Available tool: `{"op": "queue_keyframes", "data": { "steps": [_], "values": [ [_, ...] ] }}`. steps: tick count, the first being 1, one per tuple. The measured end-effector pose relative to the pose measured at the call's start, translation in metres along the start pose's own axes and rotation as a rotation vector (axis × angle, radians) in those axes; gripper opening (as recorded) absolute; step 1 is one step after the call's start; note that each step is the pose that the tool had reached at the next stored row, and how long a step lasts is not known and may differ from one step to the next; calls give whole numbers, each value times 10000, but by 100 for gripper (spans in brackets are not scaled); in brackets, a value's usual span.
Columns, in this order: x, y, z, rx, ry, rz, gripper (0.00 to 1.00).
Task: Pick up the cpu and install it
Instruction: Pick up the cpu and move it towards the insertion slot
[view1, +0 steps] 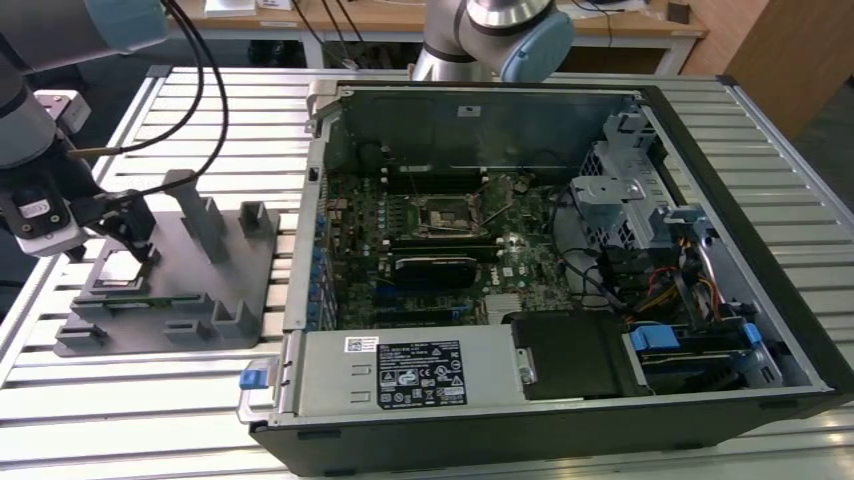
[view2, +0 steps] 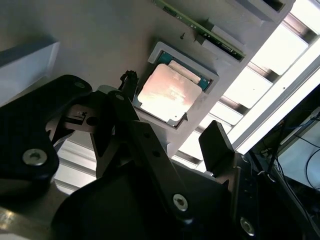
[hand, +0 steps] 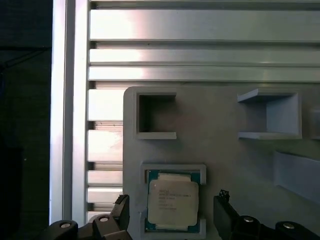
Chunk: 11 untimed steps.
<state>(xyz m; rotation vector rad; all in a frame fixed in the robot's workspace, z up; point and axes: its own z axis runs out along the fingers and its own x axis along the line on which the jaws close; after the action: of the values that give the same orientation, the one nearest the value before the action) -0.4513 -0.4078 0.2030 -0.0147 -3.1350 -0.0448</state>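
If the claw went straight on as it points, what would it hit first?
The cpu lies dead ahead of the open claw; its fingertips may touch the grey holder first, depth unclear.

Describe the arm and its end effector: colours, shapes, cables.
The arm is grey tubing with pale blue joint caps, and black cables loop down along it. The end effector is black, built of angular linkage bars with silver screws and two flat, dark fingers.
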Motion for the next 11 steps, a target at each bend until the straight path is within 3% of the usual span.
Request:
{"op": "queue_keyframes", "data": {
  "steps": [11],
  "values": [
    [0,-11,93,-1,-1,0,76]
  ]
}}
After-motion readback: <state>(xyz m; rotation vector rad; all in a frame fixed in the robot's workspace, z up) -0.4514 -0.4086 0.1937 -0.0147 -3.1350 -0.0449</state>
